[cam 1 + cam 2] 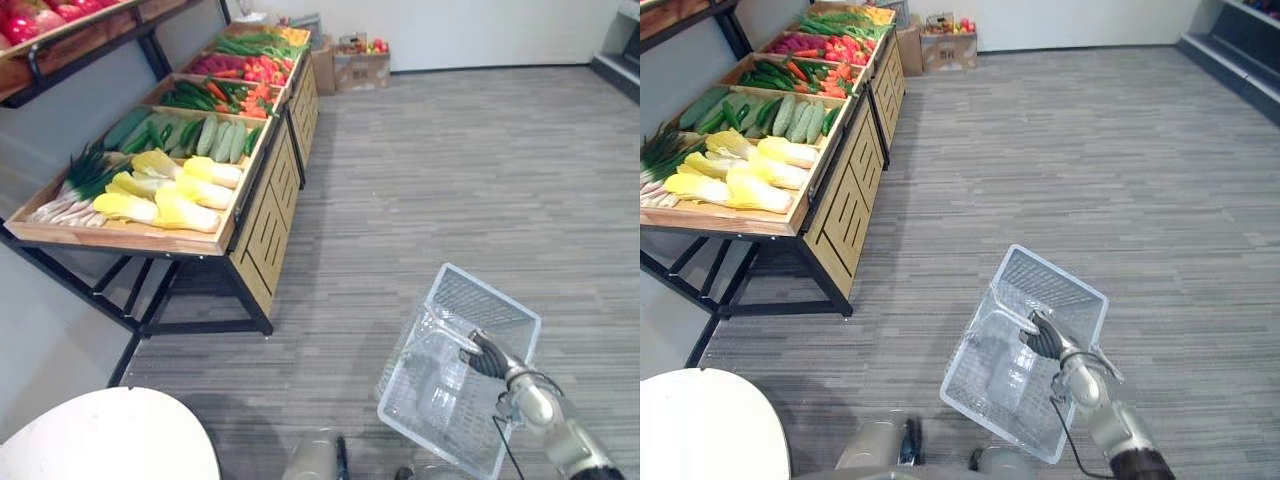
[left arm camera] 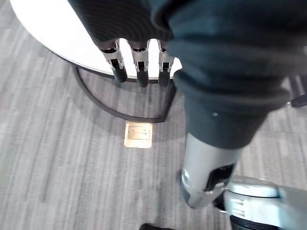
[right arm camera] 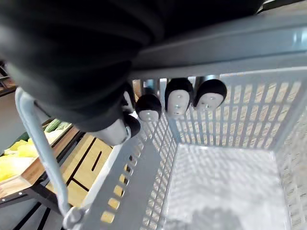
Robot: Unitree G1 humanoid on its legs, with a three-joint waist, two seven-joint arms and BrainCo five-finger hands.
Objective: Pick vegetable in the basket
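- Nearest me, at the robot's left, stands a round white table (image 1: pixel 110 440). The left robot hand (image 2: pixel 139 64) hangs beside its edge with the fingers straight and pointing down, holding nothing. A small brass-coloured floor plate (image 2: pixel 138 134) lies below it.
- On the robot's right, the right robot hand (image 1: pixel 490 355) has its dark-tipped fingers (image 3: pixel 178 98) curled round a grey bar at the top of a white plastic basket (image 1: pixel 460 400). The basket hangs tilted above the grey striped floor (image 1: pixel 450 180). The right wrist view looks straight onto its perforated bottom.
- Farther off to the left, well apart from the basket, runs a wooden produce stand (image 1: pixel 262 225) on a black metal frame, and all the vegetables lie there.
- Its nearest crate holds pale yellow cabbages (image 1: pixel 185 210), with green onions (image 1: pixel 75 190) just beside them on the wall side.
- Behind the cabbages lie cucumbers (image 1: pixel 222 138) in a row, light ones next to darker ones.
- The next crate back carries green chillies and orange carrots (image 1: pixel 215 95). Beyond those sit red peppers (image 1: pixel 250 68), and then more greens that are too far off to name.
- At the far wall, past the end of the stand, a few cardboard boxes (image 1: pixel 362 68) sit on the floor.
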